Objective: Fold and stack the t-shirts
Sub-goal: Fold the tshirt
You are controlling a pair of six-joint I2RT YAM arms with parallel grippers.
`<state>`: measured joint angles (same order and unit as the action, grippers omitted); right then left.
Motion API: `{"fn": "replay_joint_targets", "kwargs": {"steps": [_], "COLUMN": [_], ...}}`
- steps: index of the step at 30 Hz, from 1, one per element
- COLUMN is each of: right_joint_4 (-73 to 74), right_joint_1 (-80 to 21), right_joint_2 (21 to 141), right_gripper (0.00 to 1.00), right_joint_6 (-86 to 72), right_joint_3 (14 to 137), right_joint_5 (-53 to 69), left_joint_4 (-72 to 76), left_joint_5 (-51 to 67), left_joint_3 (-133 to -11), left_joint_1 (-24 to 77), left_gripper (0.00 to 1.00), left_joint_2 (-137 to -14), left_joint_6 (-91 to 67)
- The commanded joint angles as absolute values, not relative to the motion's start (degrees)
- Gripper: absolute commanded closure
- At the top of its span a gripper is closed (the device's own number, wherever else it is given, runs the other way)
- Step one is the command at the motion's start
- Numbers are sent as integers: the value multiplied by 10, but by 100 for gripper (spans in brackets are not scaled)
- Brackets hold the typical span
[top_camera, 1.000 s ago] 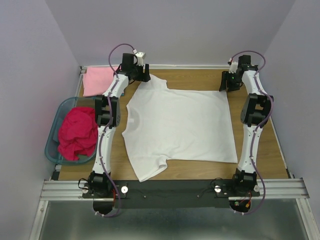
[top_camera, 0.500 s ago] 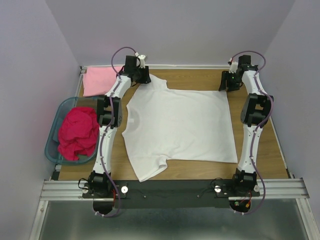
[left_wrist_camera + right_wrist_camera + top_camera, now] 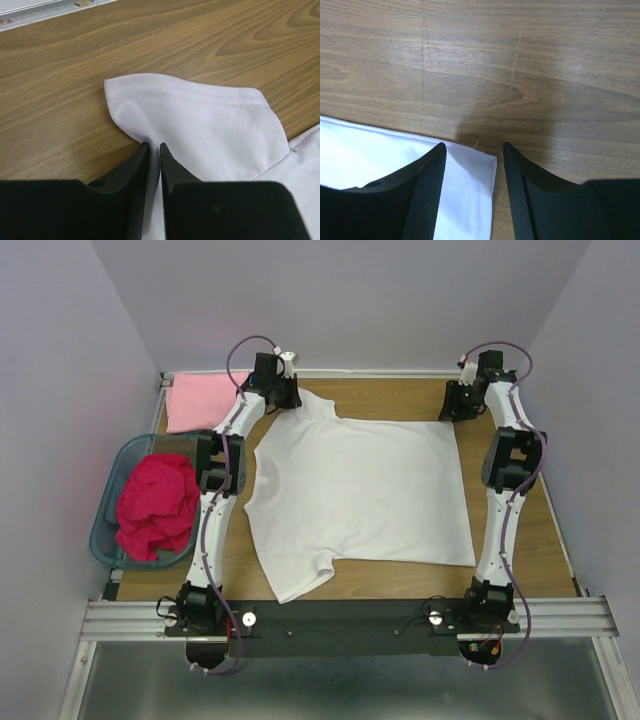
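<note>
Three t-shirts are in view. The white t-shirt lies spread flat in the middle of the worktop. Its neck is toward 9 o'clock and its hem toward 3 o'clock. The pink t-shirt lies folded in the corner at 11 o'clock. The magenta-red t-shirt is crumpled in the teal basket at 9 o'clock, off the worktop edge.

The left jaws are at 11 o'clock on the far sleeve of the white shirt. They are closed almost fully, and a thin fold of the sleeve cloth seems pinched between the tips. The right jaws stand apart at 1 o'clock, one tip on each side of the far hem corner, and they grasp nothing yet.

I judge the cloth to be light, thin and very limp. It should not keep any shape, so it will hang and drag when lifted. The stitched edges are a little thicker, so the sleeve hem and the hem corner are good places to take hold. A grip on two far points together should carry the edge over evenly. A pinch too shallow may slip off the fabric.
</note>
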<state>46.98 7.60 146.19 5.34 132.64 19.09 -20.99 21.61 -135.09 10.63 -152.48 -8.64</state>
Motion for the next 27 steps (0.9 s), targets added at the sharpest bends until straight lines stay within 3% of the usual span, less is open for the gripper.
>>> {"fn": "replay_joint_targets", "kwargs": {"steps": [1, 12, 27], "right_joint_4": [467, 467, 475], "right_joint_1": [78, 100, 105], "right_joint_2": [1485, 1479, 1481], "right_gripper": [44, 60, 59], "right_joint_6": [46, 38, 89], "right_joint_3": [1330, 1321, 1313], "right_joint_5": [214, 251, 301], "left_joint_4": [-209, -207, -205], "left_joint_5": [211, 219, 224], "left_joint_3": [-1352, -1348, -1342], "left_joint_1": [108, 105, 104], "left_gripper": [79, 84, 85], "left_joint_2": [-1538, -1537, -1535], "left_joint_6": [-89, -91, -92]}}
